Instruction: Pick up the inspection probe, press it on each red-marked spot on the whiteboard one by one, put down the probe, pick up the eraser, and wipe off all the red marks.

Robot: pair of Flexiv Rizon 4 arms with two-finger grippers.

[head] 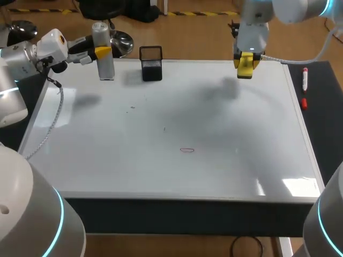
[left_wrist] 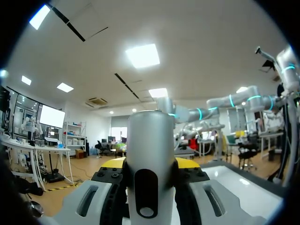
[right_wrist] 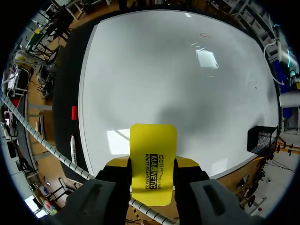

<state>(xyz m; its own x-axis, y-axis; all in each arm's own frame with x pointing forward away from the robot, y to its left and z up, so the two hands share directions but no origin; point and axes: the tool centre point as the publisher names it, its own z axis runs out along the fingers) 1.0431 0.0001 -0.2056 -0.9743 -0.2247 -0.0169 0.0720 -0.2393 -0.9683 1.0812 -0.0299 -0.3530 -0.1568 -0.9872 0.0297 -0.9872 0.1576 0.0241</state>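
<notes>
Each gripper holds a tool at the whiteboard's [head: 225, 160] far edge.
The left gripper [head: 101, 53] squeezes the grey probe [left_wrist: 150, 154], which is upright, with a black basket [head: 151, 63] just beside it. The right gripper [head: 246, 60] squeezes the yellow eraser [right_wrist: 153, 154]. A red mark [right_wrist: 205, 34] lies far ahead of it and a pen [right_wrist: 73, 146] lies beside it.

Left jaws clamp probe [head: 106, 69]; right jaws clamp eraser [head: 245, 72].
</notes>
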